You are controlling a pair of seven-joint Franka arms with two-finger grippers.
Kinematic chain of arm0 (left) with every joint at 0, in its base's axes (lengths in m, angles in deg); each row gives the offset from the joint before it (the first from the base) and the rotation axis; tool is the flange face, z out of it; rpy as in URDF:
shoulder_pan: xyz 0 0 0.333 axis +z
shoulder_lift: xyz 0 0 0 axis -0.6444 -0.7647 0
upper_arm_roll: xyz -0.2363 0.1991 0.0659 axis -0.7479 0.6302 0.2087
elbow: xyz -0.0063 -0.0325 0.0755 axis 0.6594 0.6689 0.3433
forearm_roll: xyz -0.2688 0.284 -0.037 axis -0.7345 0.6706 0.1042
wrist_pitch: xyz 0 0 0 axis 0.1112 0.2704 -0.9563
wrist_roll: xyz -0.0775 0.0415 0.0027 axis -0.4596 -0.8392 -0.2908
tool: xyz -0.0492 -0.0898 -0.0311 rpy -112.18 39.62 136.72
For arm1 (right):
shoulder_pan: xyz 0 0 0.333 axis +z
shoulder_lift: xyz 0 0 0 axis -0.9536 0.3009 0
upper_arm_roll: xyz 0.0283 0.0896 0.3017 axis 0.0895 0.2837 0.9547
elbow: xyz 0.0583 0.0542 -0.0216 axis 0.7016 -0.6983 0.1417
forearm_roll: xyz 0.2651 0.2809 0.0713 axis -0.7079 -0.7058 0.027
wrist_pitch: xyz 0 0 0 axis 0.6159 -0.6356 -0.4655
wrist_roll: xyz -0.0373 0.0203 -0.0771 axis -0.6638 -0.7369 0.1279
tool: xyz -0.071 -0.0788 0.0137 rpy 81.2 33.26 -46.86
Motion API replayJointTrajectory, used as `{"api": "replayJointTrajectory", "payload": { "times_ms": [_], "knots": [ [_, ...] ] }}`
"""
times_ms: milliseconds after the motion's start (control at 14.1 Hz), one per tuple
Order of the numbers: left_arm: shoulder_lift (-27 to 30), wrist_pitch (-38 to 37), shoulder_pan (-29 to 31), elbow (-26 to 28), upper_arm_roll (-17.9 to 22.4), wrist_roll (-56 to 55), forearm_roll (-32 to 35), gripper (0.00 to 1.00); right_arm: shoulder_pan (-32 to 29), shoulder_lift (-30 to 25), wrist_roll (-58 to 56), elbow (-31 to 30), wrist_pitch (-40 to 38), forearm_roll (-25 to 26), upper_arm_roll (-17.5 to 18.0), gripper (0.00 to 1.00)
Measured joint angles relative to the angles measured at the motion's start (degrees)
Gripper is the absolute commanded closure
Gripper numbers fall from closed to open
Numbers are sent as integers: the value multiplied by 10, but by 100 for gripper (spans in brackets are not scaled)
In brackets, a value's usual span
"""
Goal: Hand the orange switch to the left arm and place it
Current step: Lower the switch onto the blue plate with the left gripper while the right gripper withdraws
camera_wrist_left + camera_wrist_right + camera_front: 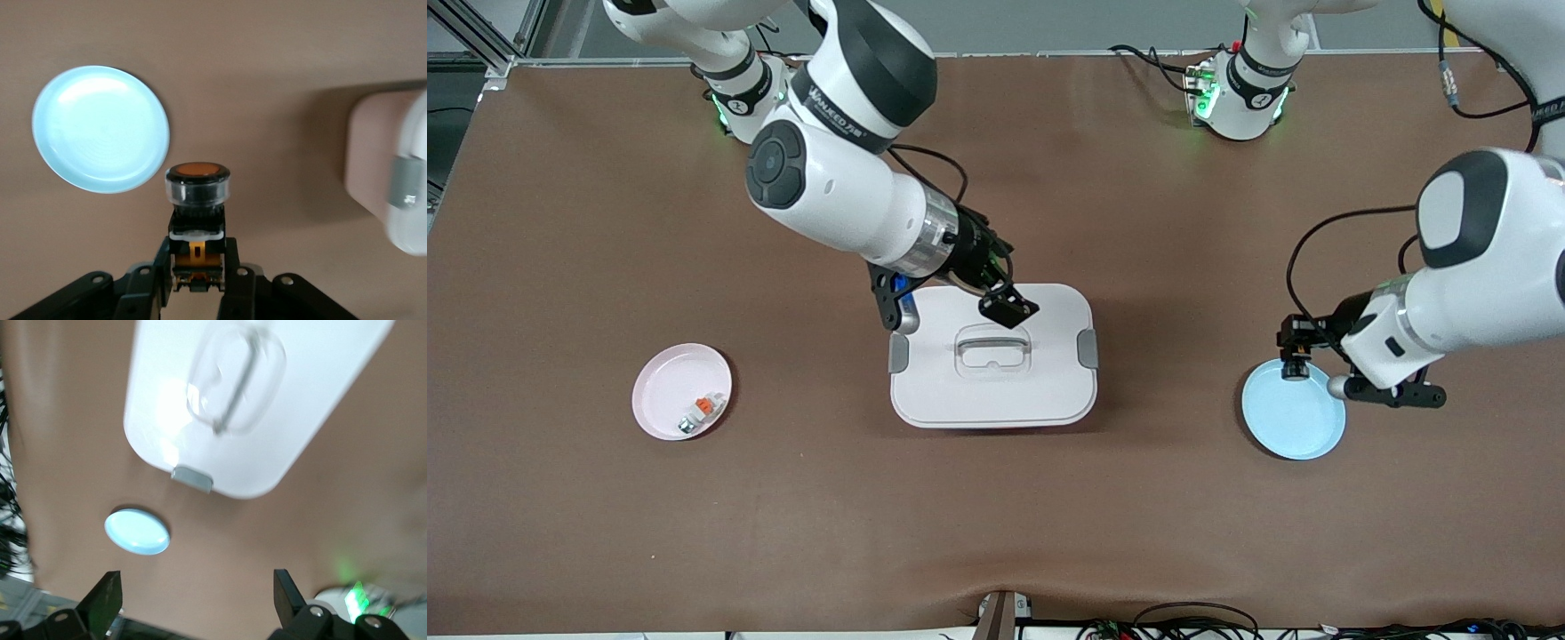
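With the orange switch clenched in the left gripper above the blue plate at the frame's lower right, lower it gently before releasing, while the right gripper, jaws spread and empty, hangs over the box at centre.

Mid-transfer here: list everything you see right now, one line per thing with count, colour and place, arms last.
orange switch: one, black with orange end, held in the left gripper over the blue plate's edge.
box: one, white with grey latches, mid-table.
blue plate: one, light blue, toward the left arm's end.
pink plate: one, pink, toward the right arm's end.
small piece: one, white-and-silver with orange tab, on the pink plate.
left gripper: one, black, shut on the switch.
right gripper: one, black, open, over the box.
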Motion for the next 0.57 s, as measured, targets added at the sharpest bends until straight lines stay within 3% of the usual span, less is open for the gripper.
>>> {"api": "replayJointTrajectory", "payload": {
  "times_ms": [566],
  "knots": [
    [-81, 137, 44, 27, 1, -9, 69, 100, -57, -35, -321, 5, -150, 147, -2, 0]
  ]
}}
